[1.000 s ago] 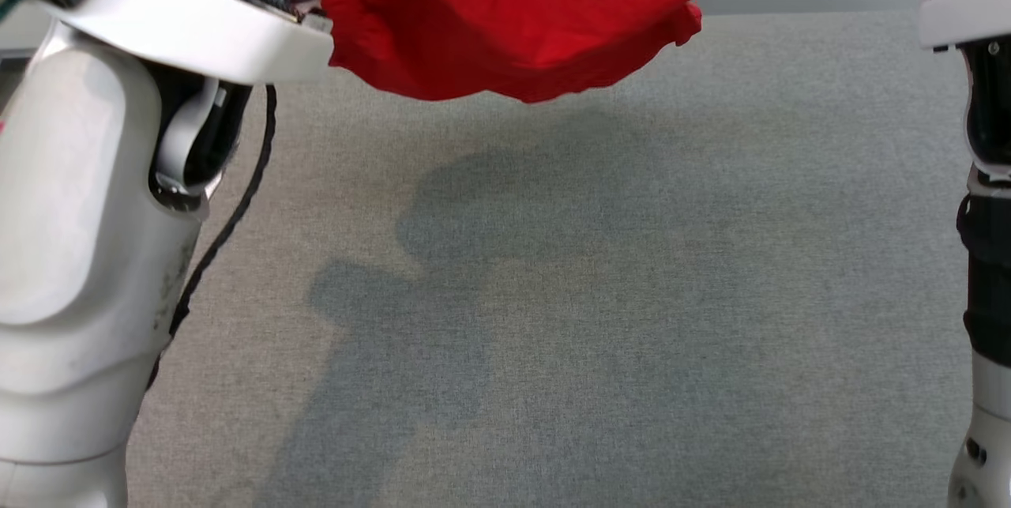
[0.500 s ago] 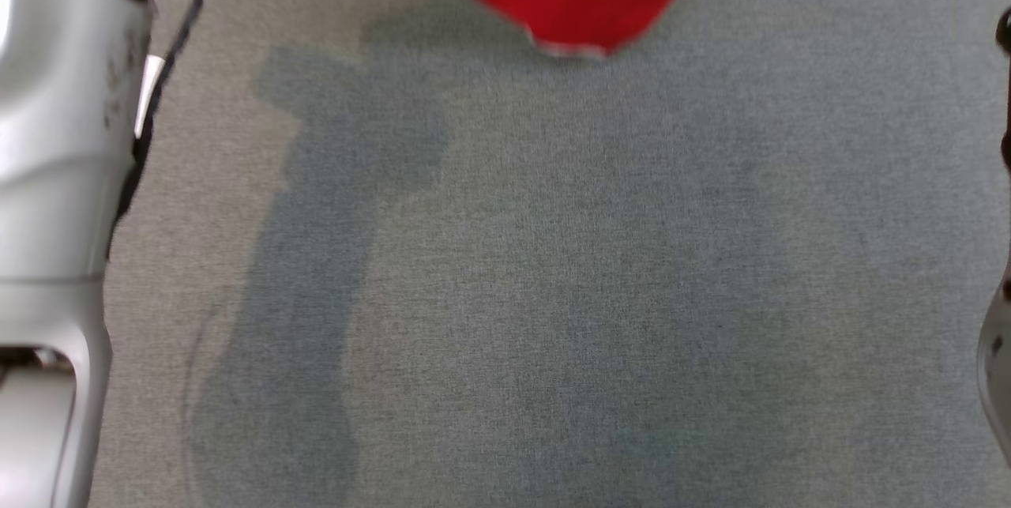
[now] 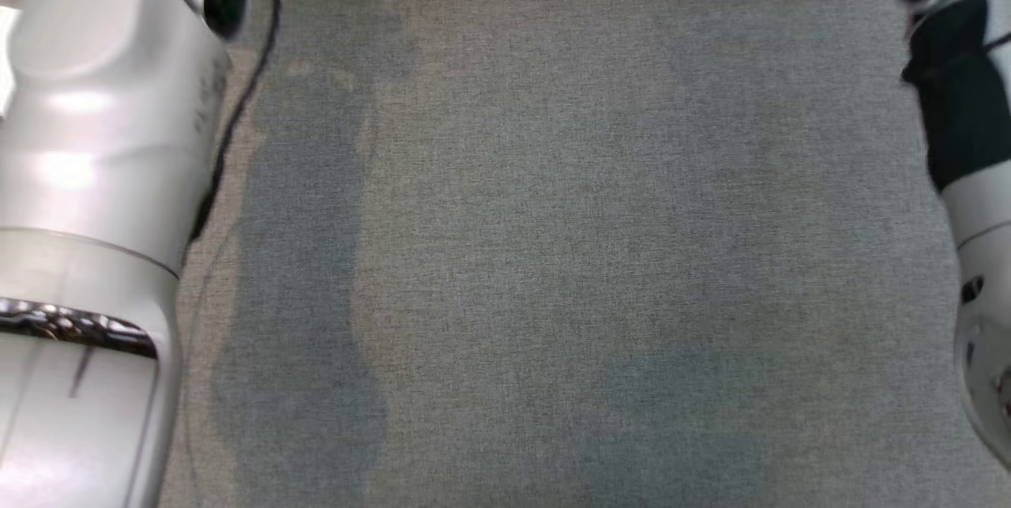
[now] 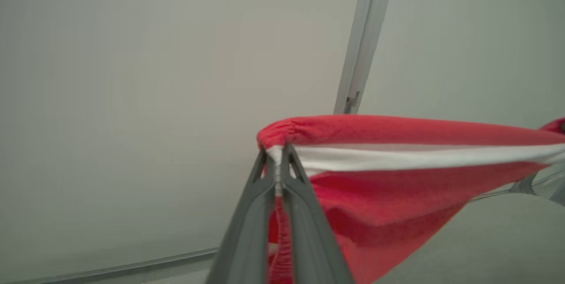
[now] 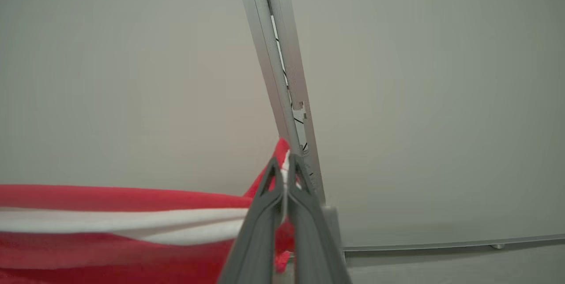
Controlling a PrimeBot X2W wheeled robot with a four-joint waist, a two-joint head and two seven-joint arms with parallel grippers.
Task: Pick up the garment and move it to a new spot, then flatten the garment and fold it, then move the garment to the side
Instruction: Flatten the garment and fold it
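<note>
the left gripper [image 4: 277, 153] and right gripper [image 5: 286, 164] each pinch an end of the red garment [image 4: 397, 178], stretched between them.

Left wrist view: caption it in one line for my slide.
Left end effector pinches the white-banded corner of a red garment, stretched out before a pale wall.

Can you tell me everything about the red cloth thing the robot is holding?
The garment is bright red, soft-looking fabric with a white band along its stretched edge. It hangs in the air, pulled taut between two ends: the left gripper is shut on one bunched end, the right gripper on the other. The rest sags below.
</note>
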